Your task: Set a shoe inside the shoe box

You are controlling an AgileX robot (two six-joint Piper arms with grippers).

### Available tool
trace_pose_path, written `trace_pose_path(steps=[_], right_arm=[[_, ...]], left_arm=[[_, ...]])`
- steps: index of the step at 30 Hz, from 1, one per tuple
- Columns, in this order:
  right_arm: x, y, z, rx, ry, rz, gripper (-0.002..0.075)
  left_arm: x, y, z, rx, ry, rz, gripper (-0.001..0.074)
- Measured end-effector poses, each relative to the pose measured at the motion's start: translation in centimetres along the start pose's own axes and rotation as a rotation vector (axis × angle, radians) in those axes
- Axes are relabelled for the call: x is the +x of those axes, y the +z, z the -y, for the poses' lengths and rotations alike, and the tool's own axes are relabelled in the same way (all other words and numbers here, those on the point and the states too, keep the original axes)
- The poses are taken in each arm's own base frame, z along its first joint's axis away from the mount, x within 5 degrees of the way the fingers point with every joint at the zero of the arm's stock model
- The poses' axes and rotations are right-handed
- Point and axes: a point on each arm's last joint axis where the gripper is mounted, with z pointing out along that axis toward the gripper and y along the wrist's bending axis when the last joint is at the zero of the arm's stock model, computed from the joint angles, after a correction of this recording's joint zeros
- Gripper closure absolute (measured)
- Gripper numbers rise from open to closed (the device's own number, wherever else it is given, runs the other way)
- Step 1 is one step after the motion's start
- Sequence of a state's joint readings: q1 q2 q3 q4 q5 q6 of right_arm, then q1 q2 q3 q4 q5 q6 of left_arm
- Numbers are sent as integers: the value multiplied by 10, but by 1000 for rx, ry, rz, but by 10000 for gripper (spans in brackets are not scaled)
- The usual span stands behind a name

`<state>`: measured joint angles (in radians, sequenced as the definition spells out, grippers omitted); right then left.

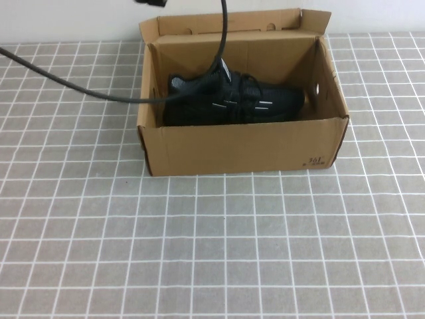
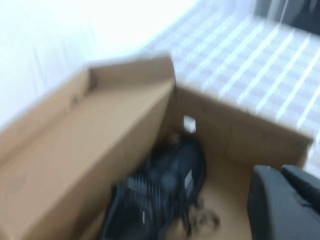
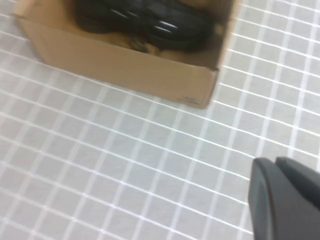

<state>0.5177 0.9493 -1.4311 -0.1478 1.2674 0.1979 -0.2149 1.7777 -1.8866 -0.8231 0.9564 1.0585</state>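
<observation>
With the shoe [image 1: 232,100] lying inside the shoe box [image 1: 242,146] near the bench's far edge, the empty left gripper [image 2: 282,205], fingers pressed together above the box, is best lifted clear without snagging flaps, while the right gripper [image 3: 285,197], fingers likewise together, is kept over the bench in front of the box.

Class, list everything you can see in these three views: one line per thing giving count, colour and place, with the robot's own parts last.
Shoe: one, black with small white marks, lying on its side inside the box.
Box: one, brown cardboard, flaps open, at the far middle of the table.
Table: one, grey tiled pattern with white lines, under everything.
Wall: one, white, behind the table.
Cable: black, running from the left edge across the box's left side and up over the shoe.
Left gripper: one, dark grey, shut, above the box interior, holding nothing.
Right gripper: one, dark grey, shut, above bare table on the near side of the box.
</observation>
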Motion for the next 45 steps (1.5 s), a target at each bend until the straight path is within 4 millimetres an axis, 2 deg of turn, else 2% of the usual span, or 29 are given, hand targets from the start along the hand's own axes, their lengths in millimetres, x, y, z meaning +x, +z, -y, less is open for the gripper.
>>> trace_pose_path(steps=[4, 8, 11, 14, 17, 21, 26, 30, 33, 39, 45], right_arm=[[11, -25, -3, -86, -11, 56, 742], [35, -57, 0, -148, -3, 134, 742], [63, -77, 6, -161, -3, 189, 742], [91, -83, 11, -164, -14, 202, 742], [114, -84, 15, -164, -24, 209, 742], [143, -81, 19, -175, -37, 220, 742], [164, -72, 19, -220, -50, 344, 742], [169, -63, 17, -263, -27, 469, 742], [168, -52, 15, -281, -19, 512, 742], [168, -32, 11, -312, 0, 539, 742], [169, -24, 10, -320, 1, 543, 742]], left_arm=[[4, -17, 9, -34, -27, -90, 735], [7, -46, 28, -120, -45, -80, 735], [17, -75, 52, -197, -59, -38, 735], [29, -111, 83, -290, -65, 47, 735], [52, -140, 112, -392, -86, 139, 735], [95, -175, 151, -544, -98, 265, 735], [149, -208, 196, -687, -68, 425, 736], [189, -219, 221, -758, -47, 526, 736], [216, -218, 232, -797, -36, 581, 736], [251, -199, 230, -803, -124, 555, 736], [282, -179, 226, -795, -266, 515, 736]])
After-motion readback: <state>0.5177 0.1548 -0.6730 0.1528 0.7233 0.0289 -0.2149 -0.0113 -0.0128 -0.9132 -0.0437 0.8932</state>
